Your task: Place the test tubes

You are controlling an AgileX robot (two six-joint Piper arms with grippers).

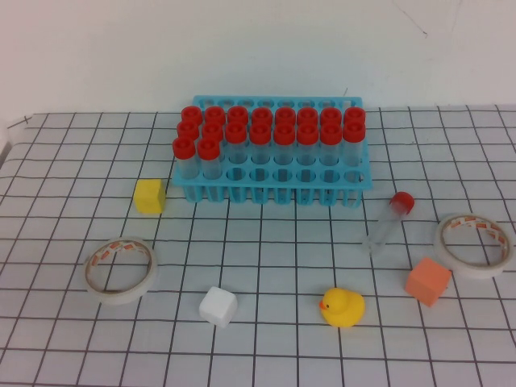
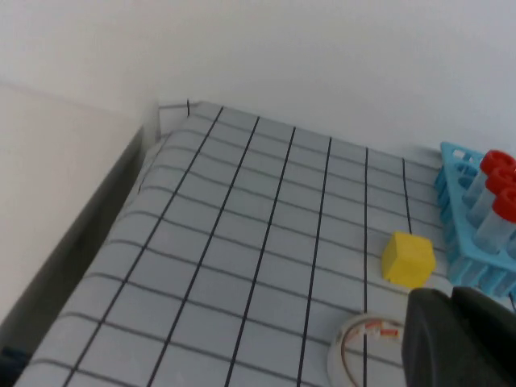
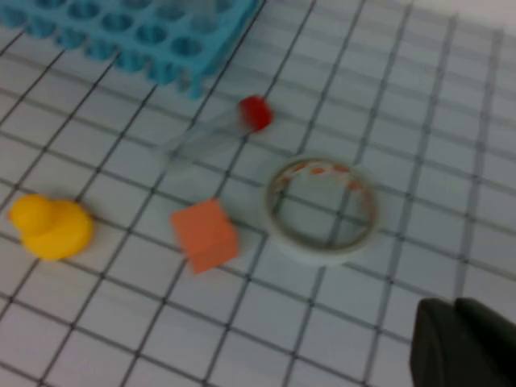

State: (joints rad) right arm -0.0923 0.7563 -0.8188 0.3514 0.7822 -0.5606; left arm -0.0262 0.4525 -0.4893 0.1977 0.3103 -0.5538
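Observation:
A blue tube rack stands at the back middle of the table, holding several red-capped test tubes in its rear rows; its front row is empty but for two tubes at its left end. One loose red-capped test tube lies flat on the table, right of the rack. It also shows in the right wrist view as the test tube, by the rack corner. Neither arm shows in the high view. My left gripper is shut and empty, hovering well away from the rack. My right gripper is shut and empty, well apart from the loose tube.
A yellow cube sits left of the rack. In front are two tape rolls, a white cube, a yellow rubber duck and an orange cube. The table's left edge drops off.

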